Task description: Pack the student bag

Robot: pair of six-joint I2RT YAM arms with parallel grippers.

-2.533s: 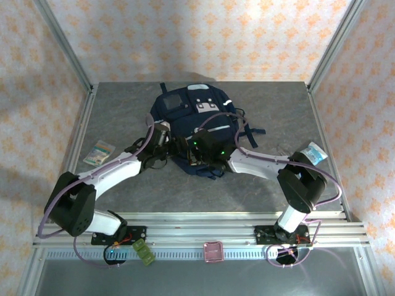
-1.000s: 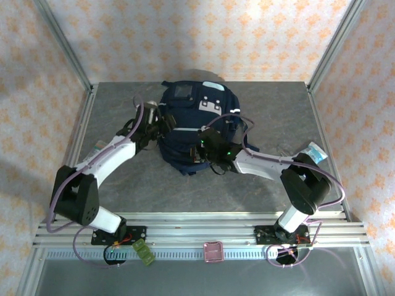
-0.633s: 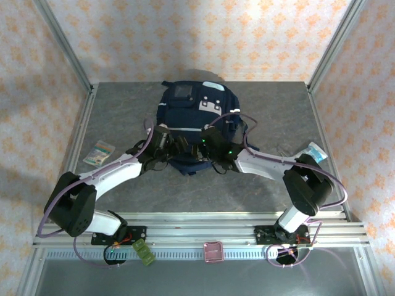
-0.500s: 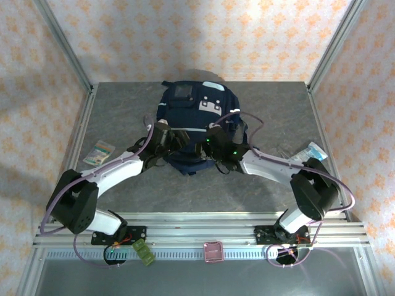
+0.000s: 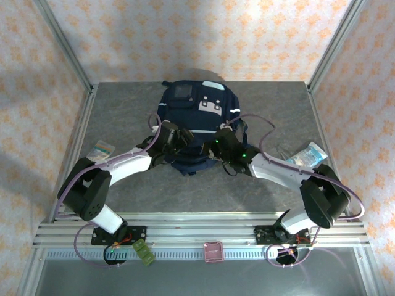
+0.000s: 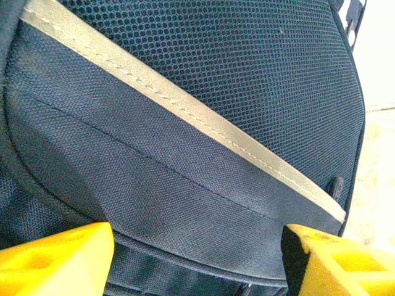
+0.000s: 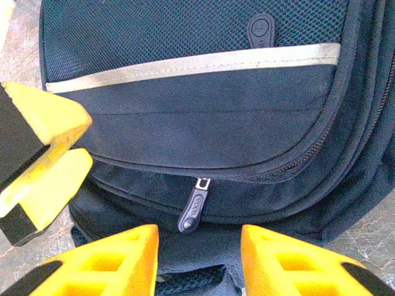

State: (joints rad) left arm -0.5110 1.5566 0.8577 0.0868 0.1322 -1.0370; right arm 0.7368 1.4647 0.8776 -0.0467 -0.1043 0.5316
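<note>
The student bag (image 5: 192, 114), navy with light grey stripes and pale pocket patches, lies at the back middle of the table. Both grippers sit at its near end. My left gripper (image 5: 175, 138) is open, and its yellow fingertips (image 6: 57, 259) stand wide apart against the bag's fabric (image 6: 185, 123) below a grey stripe. My right gripper (image 7: 197, 259) is open too, with nothing between its fingers. A dark zipper pull (image 7: 192, 208) hangs just ahead of its gap. The left gripper's yellow fingers (image 7: 38, 154) show at the left of the right wrist view.
A small packet (image 5: 100, 150) lies on the table at the left and a pale blue packet (image 5: 307, 153) at the right, beside the right arm. A green item (image 5: 143, 251) and a pink one (image 5: 214, 251) sit on the front rail. Metal frame posts bound the table.
The bag has turned a little from where it lay. My left gripper came from the bag's left side round to its near end. My right gripper's jaws have opened and let go.
</note>
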